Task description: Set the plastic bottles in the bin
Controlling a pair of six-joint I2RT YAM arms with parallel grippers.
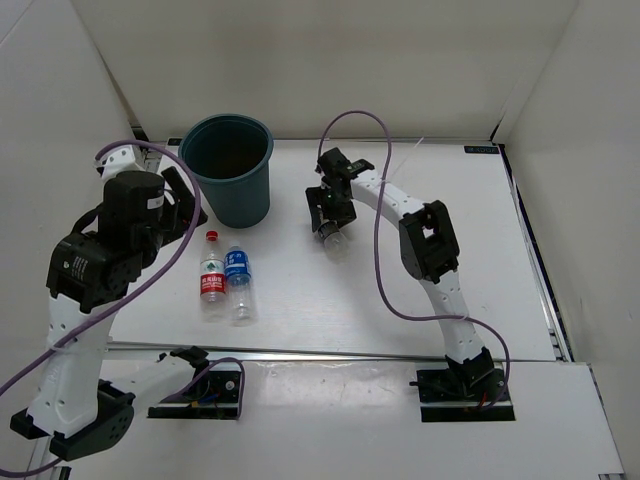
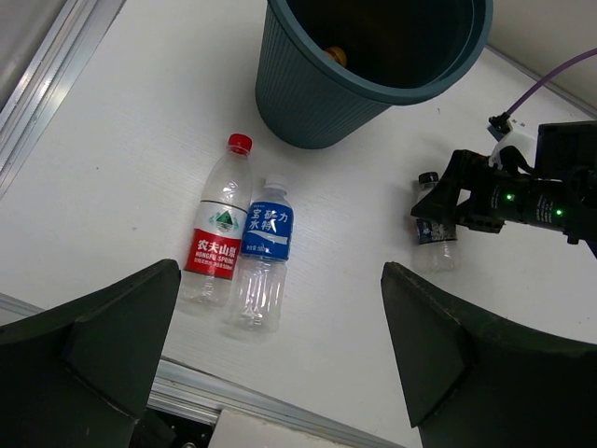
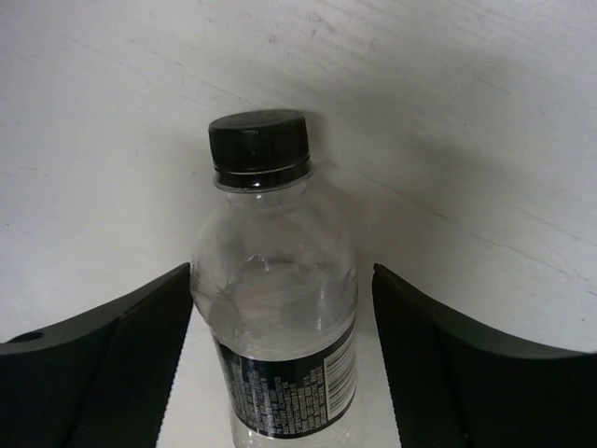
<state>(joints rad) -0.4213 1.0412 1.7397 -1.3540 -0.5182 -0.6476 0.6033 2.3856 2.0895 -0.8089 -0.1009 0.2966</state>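
Counted on the tabletop (image 1: 500,250): three plastic bottles, all lying flat, and one bin (image 1: 228,165), dark teal, upright at the far left. Inside the bin, only an orange cap (image 2: 336,56) on show, the rest hidden.

Reading the red-labelled bottle (image 2: 219,238), red cap: Chinese characters above "NONGFU SPRING". On the blue-labelled bottle (image 2: 266,245): white Chinese characters, 宝矿力水特. On the clear bottle (image 3: 280,317), black cap: a dark label with fine white print, too small to read.

Red and blue side by side and touching, just on the near side of the bin, caps toward it, long axes parallel, running near to far. Clear bottle to the right of the bin, well apart from the pair, cap toward the far side, long axis also near to far.

Right gripper (image 3: 282,275) down around the clear bottle, mostly open, one finger at its side, a slim gap at the other. Left gripper (image 2: 281,269) spread wide, holding nothing, above the pair.
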